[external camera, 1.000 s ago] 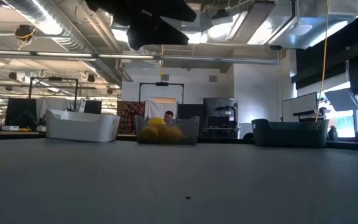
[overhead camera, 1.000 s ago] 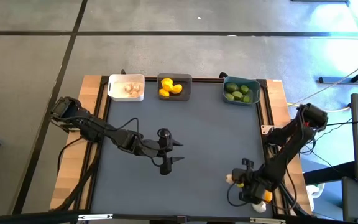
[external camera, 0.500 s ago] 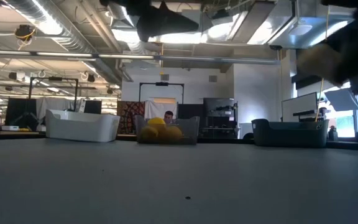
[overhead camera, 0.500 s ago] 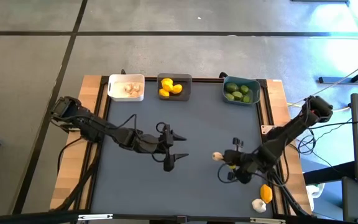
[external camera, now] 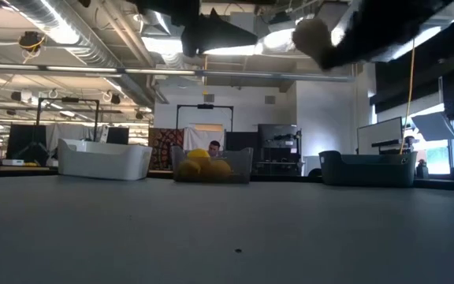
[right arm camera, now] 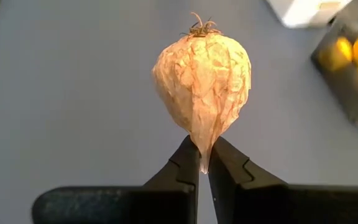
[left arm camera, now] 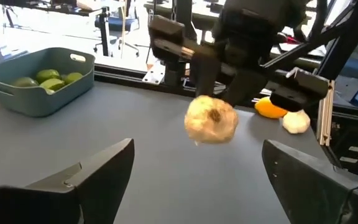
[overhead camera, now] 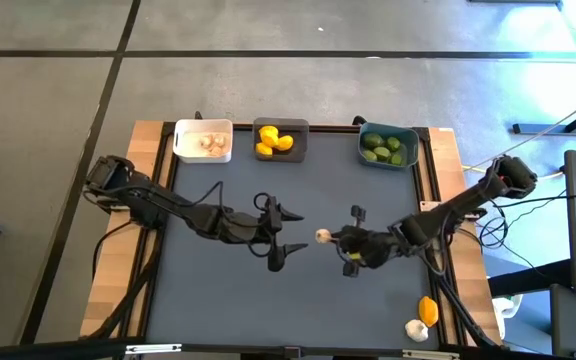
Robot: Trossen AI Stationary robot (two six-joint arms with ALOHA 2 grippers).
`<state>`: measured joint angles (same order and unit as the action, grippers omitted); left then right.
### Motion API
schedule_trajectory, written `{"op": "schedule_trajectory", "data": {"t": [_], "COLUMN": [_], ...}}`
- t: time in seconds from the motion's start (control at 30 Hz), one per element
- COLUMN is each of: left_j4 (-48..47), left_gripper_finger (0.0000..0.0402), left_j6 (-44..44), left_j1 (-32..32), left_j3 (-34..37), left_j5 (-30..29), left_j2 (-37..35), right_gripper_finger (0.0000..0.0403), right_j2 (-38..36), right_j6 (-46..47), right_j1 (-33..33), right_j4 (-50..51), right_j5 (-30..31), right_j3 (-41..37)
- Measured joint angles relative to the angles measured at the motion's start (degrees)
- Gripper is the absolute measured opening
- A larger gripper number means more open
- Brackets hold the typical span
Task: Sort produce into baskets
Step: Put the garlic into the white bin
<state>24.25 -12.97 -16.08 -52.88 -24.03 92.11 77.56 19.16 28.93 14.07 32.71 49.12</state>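
Observation:
My right gripper (overhead camera: pixel 334 238) is shut on a whitish garlic bulb (overhead camera: pixel 322 236), held above the middle of the table; the bulb also shows in the right wrist view (right arm camera: pixel 202 87). My left gripper (overhead camera: pixel 298 233) is open and empty. It faces the bulb (left arm camera: pixel 211 119) from the table's left, a short way off. At the far edge stand three baskets: a white one (overhead camera: pixel 203 141) with garlic, a dark grey one (overhead camera: pixel 281 141) with lemons, and a teal one (overhead camera: pixel 388 146) with limes. My right gripper pinches the bulb's thin papery neck tip (right arm camera: pixel 202 155) between the free ends of its two fingers. The fingers come slanting down from the table's right side. The bulb is lifted clear of the table and sticks out beyond the fingertips, its root end (right arm camera: pixel 199 26) pointing toward my left gripper.
A lemon (overhead camera: pixel 428 309) and another garlic bulb (overhead camera: pixel 416 328) lie at the table's near right corner; both also show in the left wrist view, the lemon (left arm camera: pixel 271 109) and the bulb (left arm camera: pixel 296 122). The dark mat (overhead camera: pixel 218 300) lies bare around the arms.
My right gripper has carried the garlic bulb from the near right corner, up and toward the table's left and far side, to the middle in front of my left gripper. My left gripper has shifted a little toward the right, still open.

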Motion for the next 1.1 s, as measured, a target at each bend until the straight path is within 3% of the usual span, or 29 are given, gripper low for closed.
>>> {"op": "schedule_trajectory", "data": {"t": [0.3,0.6,0.8,1.1], "left_j4": [11.0,22.3,22.8,23.4], "left_gripper_finger": [0.0349,0.0330,0.0266,0.0126], "left_j6": [3.3,7.0,7.2,10.0], "left_j1": [-0.2,0.4,0.6,0.7], "left_j3": [0.0,0.0,0.0,0.0], "left_j5": [3.0,3.1,3.1,3.3], "left_j2": [4.5,8.4,8.7,8.7], "right_gripper_finger": [0.0021,0.0021,0.0021,0.0021], "right_j2": [0.0,0.0,0.0,0.1], "right_j6": [-6.1,-7.2,-7.1,-6.2], "right_j1": [-2.4,-2.4,-2.3,-2.4], "right_j4": [-9.4,-11.5,-12.9,-14.7], "right_j5": [-0.4,-1.0,-1.2,-3.2], "right_j3": [0.0,0.0,0.0,0.0]}}
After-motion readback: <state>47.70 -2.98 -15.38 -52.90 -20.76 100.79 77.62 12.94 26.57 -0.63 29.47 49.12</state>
